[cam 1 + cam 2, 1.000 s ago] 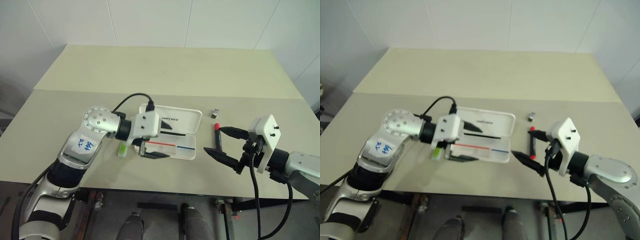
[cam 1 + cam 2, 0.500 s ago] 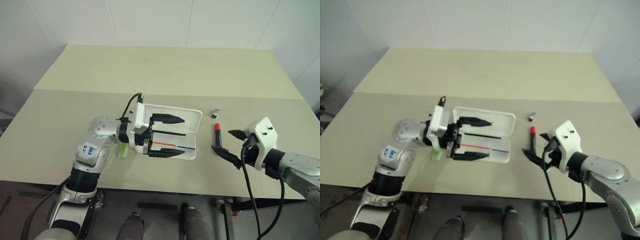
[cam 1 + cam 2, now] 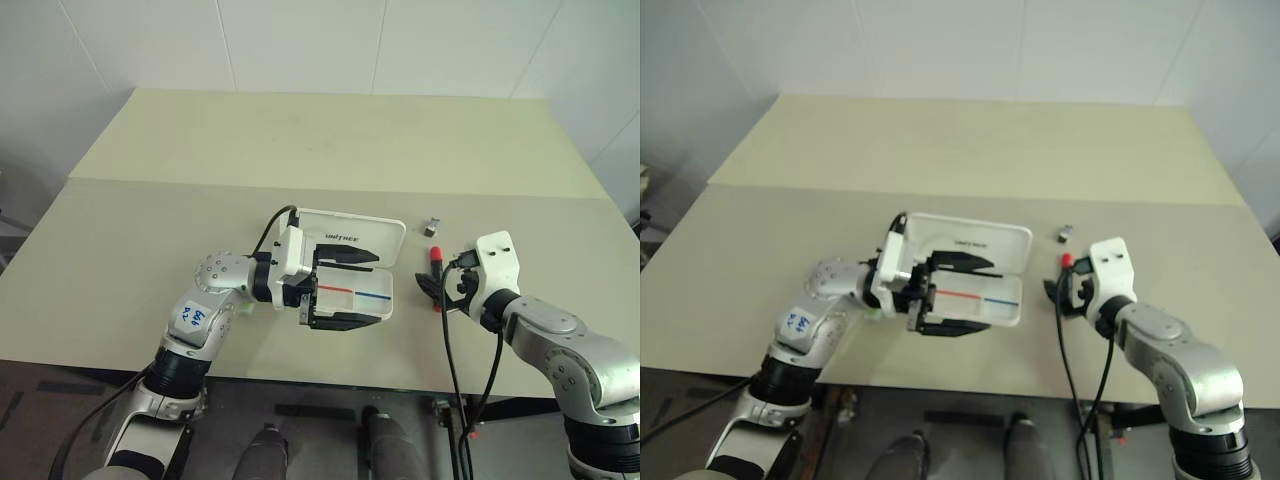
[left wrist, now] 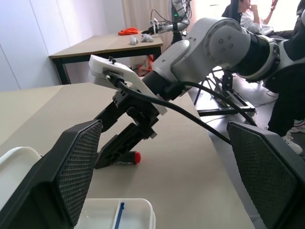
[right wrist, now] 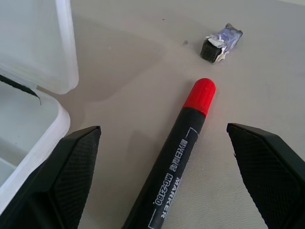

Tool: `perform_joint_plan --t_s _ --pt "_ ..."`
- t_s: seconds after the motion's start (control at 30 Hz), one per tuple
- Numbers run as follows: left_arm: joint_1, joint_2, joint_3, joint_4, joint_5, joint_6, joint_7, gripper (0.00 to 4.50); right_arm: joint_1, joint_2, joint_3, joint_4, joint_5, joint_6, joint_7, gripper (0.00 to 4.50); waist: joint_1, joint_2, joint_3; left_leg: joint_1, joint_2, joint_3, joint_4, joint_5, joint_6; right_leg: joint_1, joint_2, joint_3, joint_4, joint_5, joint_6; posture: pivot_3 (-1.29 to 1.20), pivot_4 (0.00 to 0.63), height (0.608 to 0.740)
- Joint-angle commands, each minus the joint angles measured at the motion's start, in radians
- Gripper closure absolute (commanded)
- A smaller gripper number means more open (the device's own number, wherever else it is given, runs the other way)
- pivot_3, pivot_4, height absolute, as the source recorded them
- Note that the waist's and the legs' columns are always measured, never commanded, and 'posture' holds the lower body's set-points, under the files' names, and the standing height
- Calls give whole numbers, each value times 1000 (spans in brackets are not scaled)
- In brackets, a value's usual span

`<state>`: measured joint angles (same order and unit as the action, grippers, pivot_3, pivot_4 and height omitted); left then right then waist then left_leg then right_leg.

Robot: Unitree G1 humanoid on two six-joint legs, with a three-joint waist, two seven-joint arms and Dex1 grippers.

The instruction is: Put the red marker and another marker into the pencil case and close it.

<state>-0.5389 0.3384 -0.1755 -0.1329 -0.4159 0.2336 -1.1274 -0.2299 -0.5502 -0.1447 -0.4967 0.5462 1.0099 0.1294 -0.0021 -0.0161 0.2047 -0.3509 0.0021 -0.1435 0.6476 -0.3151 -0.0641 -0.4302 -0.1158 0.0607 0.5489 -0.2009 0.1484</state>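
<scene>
The white pencil case [image 3: 388, 238] lies open on the table, with its lid flat behind the striped base. My left gripper [image 3: 346, 289] hovers level over the base, fingers open and pointing right, with nothing between them. To the right of the case lies the red marker [image 3: 435, 258], its red cap pointing away from me. My right gripper [image 5: 162, 131] is open and low on the table, one finger on each side of the marker's black barrel [image 5: 177, 152], not closed on it. The other marker is hidden behind my left forearm.
A small grey scrap [image 3: 432, 226] lies just beyond the marker's cap. The table's front edge [image 3: 400, 383] runs close below both grippers. In the left wrist view, another table [image 4: 109, 45] and a person [image 4: 257, 14] show in the room's background.
My right gripper has come forward and down until its open fingers flank the red marker. My left wrist has turned and sunk a little over the case. Both stayed open.
</scene>
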Motion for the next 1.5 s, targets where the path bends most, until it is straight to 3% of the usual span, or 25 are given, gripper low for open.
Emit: perform_joint_plan --t_s 0.03,0.77,1.17,1.5 --pt "-16 -10 4 0 1 -41 10 31 -20 46 -18 17 -30 3 -36 0 -1 0 0 0 0 0 0 0 0 0 0 0 0 0 0 0 150 740" --pt "-35 1 6 32 26 -52 42 31 -23 123 -7 122 -131 85 -63 0 -2 0 0 0 0 0 0 0 0 1 0 0 1 0 0 0 150 740" --pt "-50 4 8 62 32 -76 39 0 -19 110 -16 83 -163 98 -37 3919 -1 0 0 0 0 0 0 0 0 1 0 0 0 0 0 0 150 740" --pt "-73 13 15 114 35 -99 27 0 -43 -59 -48 17 -158 -24 129 3917 -5 1 0 0 0 0 -1 0 0 0 0 0 -3 0 1 0 150 740"
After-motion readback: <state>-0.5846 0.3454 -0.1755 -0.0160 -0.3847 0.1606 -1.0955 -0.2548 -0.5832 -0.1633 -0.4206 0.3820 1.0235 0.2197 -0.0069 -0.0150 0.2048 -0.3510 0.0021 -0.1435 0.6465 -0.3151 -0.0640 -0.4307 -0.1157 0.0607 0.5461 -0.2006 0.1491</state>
